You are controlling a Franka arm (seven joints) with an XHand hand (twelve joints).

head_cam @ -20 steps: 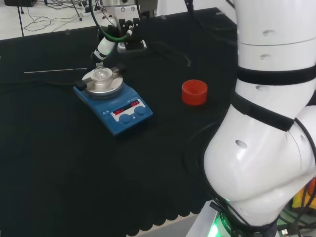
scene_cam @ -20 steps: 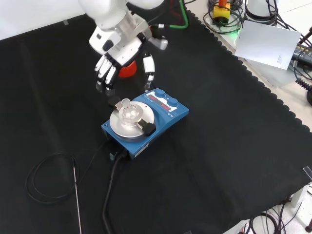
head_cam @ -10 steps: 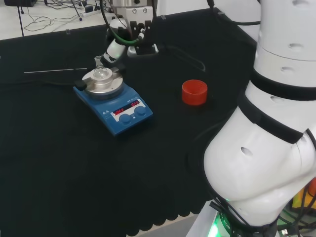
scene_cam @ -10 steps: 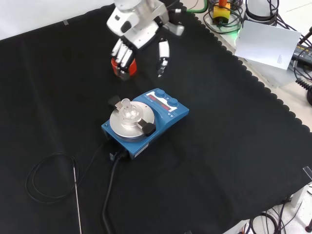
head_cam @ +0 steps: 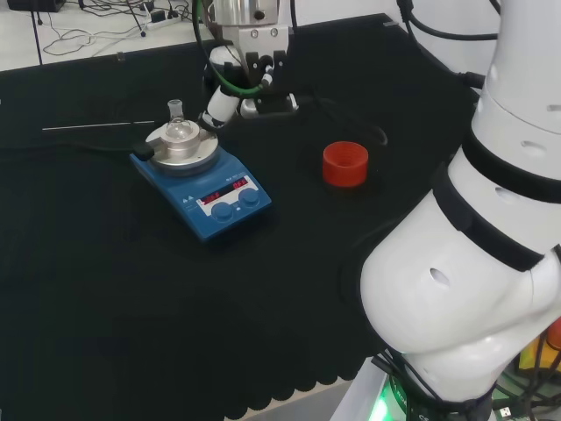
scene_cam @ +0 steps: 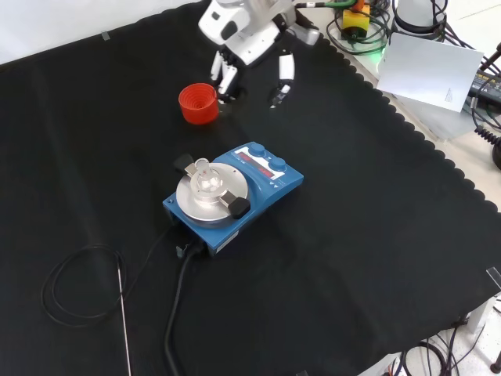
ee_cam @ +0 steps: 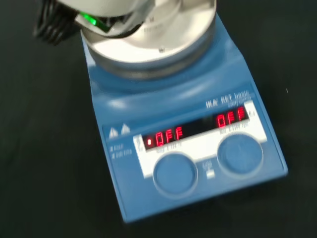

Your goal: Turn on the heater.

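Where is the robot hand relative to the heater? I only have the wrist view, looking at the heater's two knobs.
Observer: In the front view the robot hand hangs above the cloth beyond the heater, near a red ring, touching neither.
Operator: Is it holding anything?
Observer: No, its fingers are relaxed and hold nothing.
Operator: What stands on the plate?
Observer: A small clear flask.
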